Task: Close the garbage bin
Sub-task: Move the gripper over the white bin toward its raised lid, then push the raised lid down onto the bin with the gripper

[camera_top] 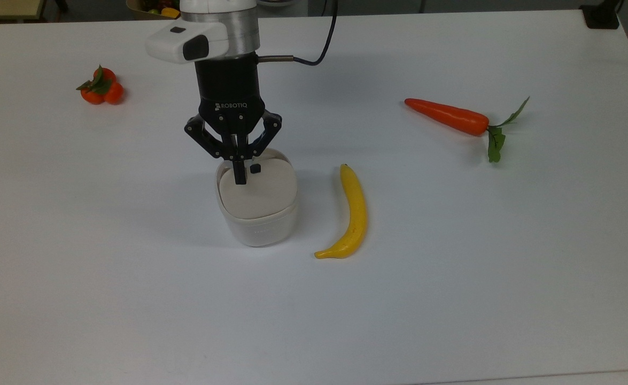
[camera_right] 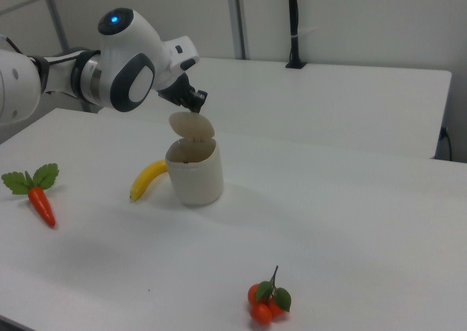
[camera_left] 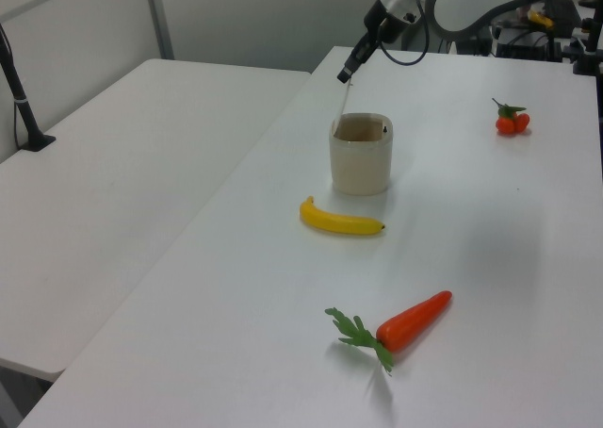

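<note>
We saw a white arm with a silver wrist ring, a white box fixed to it, and a black cable looping off. The black pincer (camera_top: pixel 239 179) carried white ROBOTIQ lettering; a blue light glowed on one joint.

Top view: banana (camera_top: pixel 352 214) right of garbage bin (camera_top: pixel 258 214), carrot (camera_top: pixel 447 116) farther right

Two white tables (camera_left: pixel 141 145) side by side, pale panelled walls (camera_right: pixel 350 17) behind, a black post (camera_right: pixel 294 25).

The claw (camera_top: pixel 238 174) covers part of the garbage bin's (camera_top: pixel 257 216) lid (camera_top: pixel 263 191).
</note>
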Robot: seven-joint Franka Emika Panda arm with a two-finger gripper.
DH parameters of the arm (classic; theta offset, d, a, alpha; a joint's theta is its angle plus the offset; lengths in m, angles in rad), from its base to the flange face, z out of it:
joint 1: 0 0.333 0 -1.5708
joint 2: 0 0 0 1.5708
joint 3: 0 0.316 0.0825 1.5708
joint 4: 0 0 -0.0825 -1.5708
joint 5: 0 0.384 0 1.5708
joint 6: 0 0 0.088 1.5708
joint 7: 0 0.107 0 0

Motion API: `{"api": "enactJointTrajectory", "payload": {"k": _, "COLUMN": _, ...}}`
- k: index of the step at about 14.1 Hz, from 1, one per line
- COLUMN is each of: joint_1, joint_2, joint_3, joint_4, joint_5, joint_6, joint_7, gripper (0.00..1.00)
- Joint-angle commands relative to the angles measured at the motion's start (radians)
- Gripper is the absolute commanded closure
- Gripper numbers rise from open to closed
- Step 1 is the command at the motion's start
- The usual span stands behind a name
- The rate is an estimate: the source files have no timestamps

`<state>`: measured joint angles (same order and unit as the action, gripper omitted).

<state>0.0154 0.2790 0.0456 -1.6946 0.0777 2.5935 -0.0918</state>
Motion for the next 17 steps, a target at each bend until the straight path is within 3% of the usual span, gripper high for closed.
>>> {"api": "enactJointTrajectory", "payload": {"k": 1, "joint_1": -0.002, "joint_2": -0.063, "joint_3": -0.003, "joint_4": -0.025, "joint_5": -0.019, "joint_6": -0.189, "joint_7": -0.023, "gripper": 0.99}}
{"api": "enactJointTrajectory", "payload": {"k": 12, "joint_1": -0.02, "joint_2": -0.058, "joint_3": -0.003, "joint_4": -0.054, "joint_5": -0.019, "joint_6": -0.282, "joint_7": -0.025, "gripper": 0.99}}
{"api": "enactJointTrajectory", "payload": {"k": 17, "joint_1": -0.022, "joint_2": -0.032, "joint_3": -0.003, "joint_4": -0.079, "joint_5": -0.071, "joint_6": -0.286, "joint_7": -0.026, "gripper": 0.99}}
